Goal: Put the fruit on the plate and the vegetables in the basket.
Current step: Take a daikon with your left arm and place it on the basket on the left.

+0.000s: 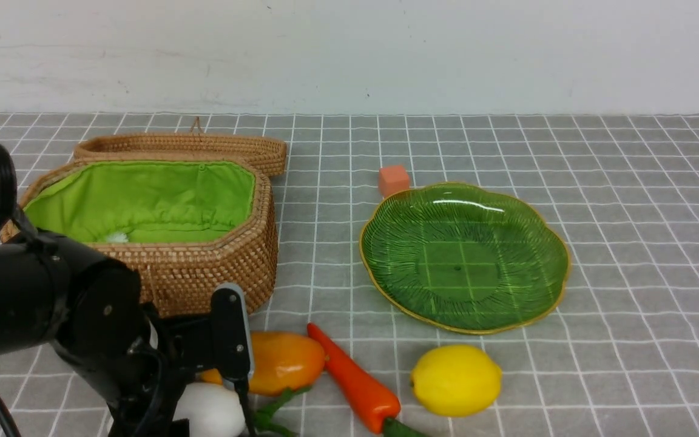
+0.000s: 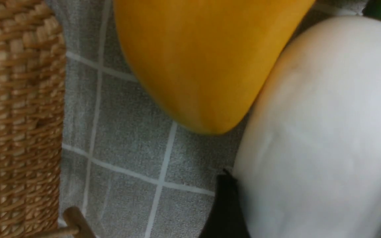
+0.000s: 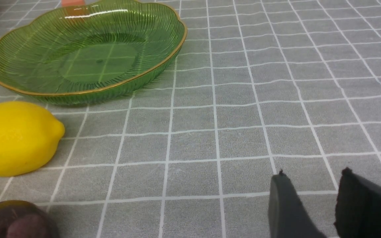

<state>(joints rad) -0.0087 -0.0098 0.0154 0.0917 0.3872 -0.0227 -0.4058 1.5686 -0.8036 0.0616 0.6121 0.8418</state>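
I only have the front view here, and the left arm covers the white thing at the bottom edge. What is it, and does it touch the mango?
Observer: The left wrist view shows a white radish touching the mango, with one of the left fingers at its side.
Operator: Is any fruit outside my frame?
Observer: Yes, a dark maroon fruit lies near the lemon in the right wrist view.
Operator: And the right gripper?
Observer: Its fingers are slightly apart above the grid cloth, holding nothing.
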